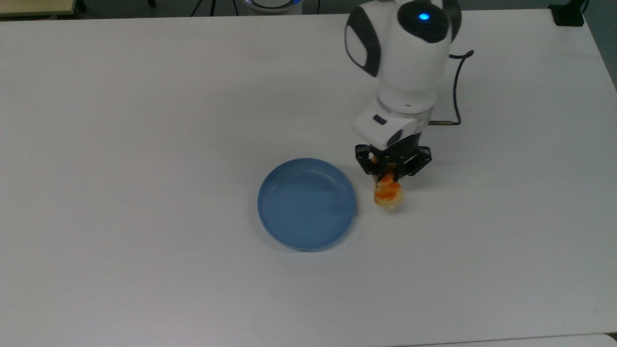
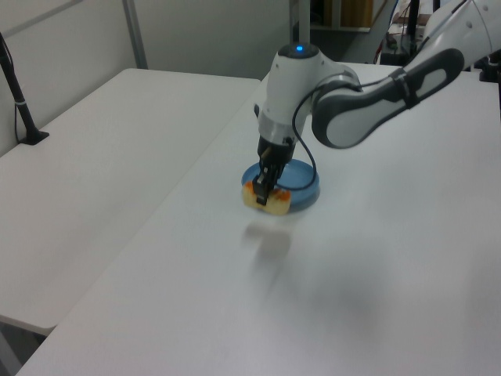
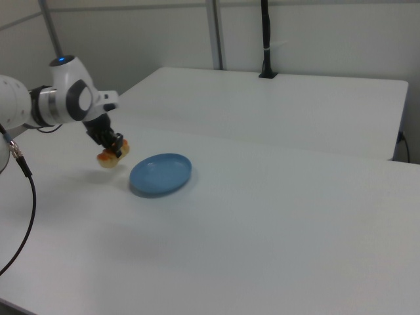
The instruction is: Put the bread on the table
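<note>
Beside blue plate (image 1: 307, 204), above table (image 1: 144, 144): pincer (image 1: 388, 179) pointing down, clamping bread (image 1: 388, 194).

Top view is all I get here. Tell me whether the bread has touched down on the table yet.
Observer: No. In the left view the bread hangs above the table, with its shadow apart below it.
Operator: Confirm the grip.
Observer: In the right view the gripper pinches the bread from above, and the loaf tilts.
Operator: Check it is off the plate.
Observer: In the right view the bread sits beside the blue plate, with bare table between them.
</note>
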{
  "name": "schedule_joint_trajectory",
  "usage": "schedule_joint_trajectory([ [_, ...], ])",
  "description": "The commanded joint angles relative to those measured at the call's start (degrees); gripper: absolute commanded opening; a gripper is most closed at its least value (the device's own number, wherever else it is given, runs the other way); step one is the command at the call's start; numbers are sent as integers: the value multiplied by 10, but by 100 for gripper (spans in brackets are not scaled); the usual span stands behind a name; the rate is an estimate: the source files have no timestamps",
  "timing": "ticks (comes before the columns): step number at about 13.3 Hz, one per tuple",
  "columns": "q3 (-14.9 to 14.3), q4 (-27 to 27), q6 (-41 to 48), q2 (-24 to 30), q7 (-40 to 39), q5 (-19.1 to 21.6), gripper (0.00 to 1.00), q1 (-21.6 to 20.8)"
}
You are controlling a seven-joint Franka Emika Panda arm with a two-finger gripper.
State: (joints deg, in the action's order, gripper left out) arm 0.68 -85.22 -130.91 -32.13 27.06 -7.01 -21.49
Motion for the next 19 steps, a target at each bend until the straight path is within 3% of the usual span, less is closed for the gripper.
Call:
schedule_joint_trajectory([
  [1, -6, -16, 2, -9, 36, -20, 34, -39],
  [2, -6, -16, 2, -12, 36, -20, 45, -43],
  [4, -6, -16, 1, -20, 34, -24, 56, -43],
  [5, -6, -15, 1, -26, 34, -33, 78, -42],
  [7, -5, -14, 3, -23, 34, -42, 100, -39],
  [10, -6, -16, 21, 11, 32, -36, 100, -37],
  [11, -6, -14, 63, 35, 27, -36, 100, -34],
  [14, -8, -16, 156, 105, -43, -35, 100, 9],
  [19, -8, -16, 267, 176, -177, -21, 100, 93],
])
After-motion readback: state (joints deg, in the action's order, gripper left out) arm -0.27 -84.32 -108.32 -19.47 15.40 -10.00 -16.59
